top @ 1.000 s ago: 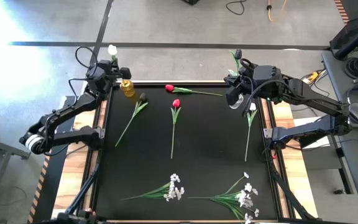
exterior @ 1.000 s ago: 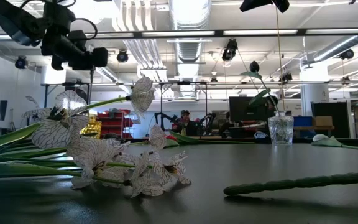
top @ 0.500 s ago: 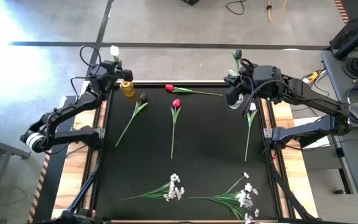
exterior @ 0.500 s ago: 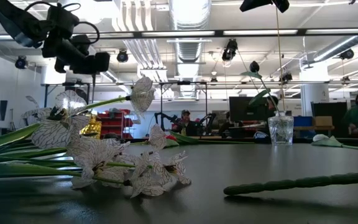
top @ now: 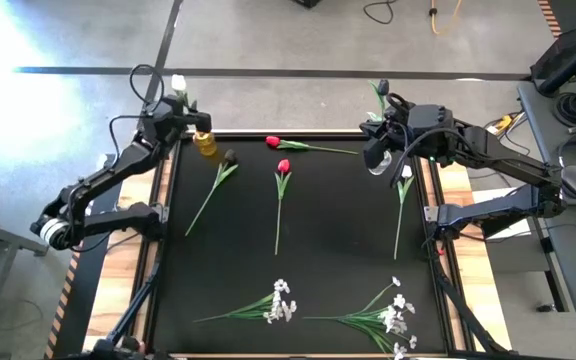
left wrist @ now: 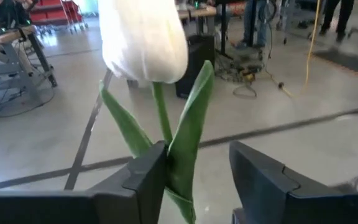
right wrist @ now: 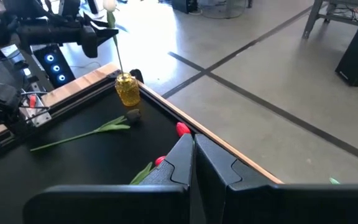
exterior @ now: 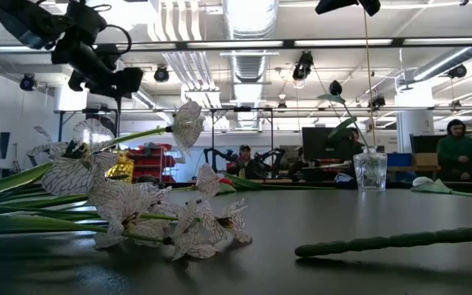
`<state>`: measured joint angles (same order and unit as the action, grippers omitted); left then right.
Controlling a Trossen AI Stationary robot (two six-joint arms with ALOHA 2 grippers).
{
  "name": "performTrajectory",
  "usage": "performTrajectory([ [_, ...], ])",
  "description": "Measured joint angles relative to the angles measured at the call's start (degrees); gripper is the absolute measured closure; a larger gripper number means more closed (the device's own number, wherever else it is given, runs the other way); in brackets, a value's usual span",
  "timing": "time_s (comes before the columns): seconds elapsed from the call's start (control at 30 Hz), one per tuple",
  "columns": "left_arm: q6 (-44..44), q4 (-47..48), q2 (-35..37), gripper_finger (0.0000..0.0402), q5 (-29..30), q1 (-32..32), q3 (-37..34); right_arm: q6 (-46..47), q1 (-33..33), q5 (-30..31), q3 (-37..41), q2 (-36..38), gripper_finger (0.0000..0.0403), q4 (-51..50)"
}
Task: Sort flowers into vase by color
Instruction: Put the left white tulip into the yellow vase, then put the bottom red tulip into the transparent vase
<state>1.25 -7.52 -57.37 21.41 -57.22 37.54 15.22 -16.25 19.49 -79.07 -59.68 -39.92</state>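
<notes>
My left claw (top: 175,100) has crept a little farther toward the bench's far edge than a moment ago, and it is opening to let go of the stem of a white tulip (left wrist: 143,39) between its fingers (left wrist: 146,180). The tulip stands upright, a creamy closed head over two long green leaves, its stem running down into the yellow vase (top: 206,143) just below and beside my claw. I can read no writing anywhere. My right claw (top: 380,128) has not moved; its fingers are pressed shut on nothing, beside a dark tulip (exterior: 335,88) standing in the clear glass vase (exterior: 370,171) beneath it. Out on the black bench (top: 338,230) lie another dark tulip (top: 213,187), two red tulips (top: 282,195), a white one (top: 402,205) and the white blossom sprays (top: 268,304).
</notes>
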Motion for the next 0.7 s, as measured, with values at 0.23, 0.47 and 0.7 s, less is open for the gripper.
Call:
performTrajectory([
  [0.23, 1.3, 12.2, 0.3, 0.0216, -1.7, 0.0, 5.7, -0.6, 0.0, 0.0, 0.0, 0.0, 0.0394, 0.0],
  [0.47, 1.1, 18.1, 0.3, 0.0214, -3.0, 0.0, 7.8, -1.7, 0.0, 0.0, 0.0, 0.0, 0.0394, 0.0],
  [0.7, -0.3, 20.7, 1.3, 0.0214, -4.1, 0.1, 7.8, -1.9, 0.0, 0.0, 0.0, 0.0, 0.0394, 0.0],
])
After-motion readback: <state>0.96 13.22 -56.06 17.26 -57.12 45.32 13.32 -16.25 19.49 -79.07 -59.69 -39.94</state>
